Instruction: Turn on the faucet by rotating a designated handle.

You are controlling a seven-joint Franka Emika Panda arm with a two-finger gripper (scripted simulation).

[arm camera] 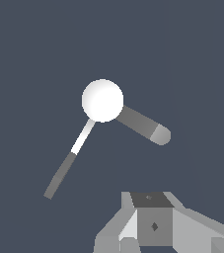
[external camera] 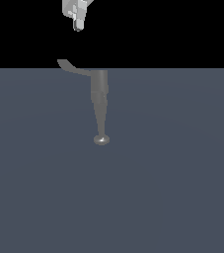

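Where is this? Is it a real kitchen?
Probably not: it looks like a computer simulation. A matte grey metal faucet stands alone on a flat blue-grey floor beneath a black background, with a white robot pincer above.

**No writing to be read**

Nothing legible shows in either view — no words, labels, brand names or numbers. The faucet point(external camera: 100, 101) is plain grey metal with no marking on its column or knob, and its handle point(external camera: 73, 67) is just as bare. The gripper point(external camera: 77, 22) carries no print in the exterior view; in the wrist view a small dark diamond-shaped mark sits on the grey block at its base point(arm camera: 154, 226) — a shape only, not a letter or number. The grey bench point(external camera: 182, 197) is unmarked out to its edges.
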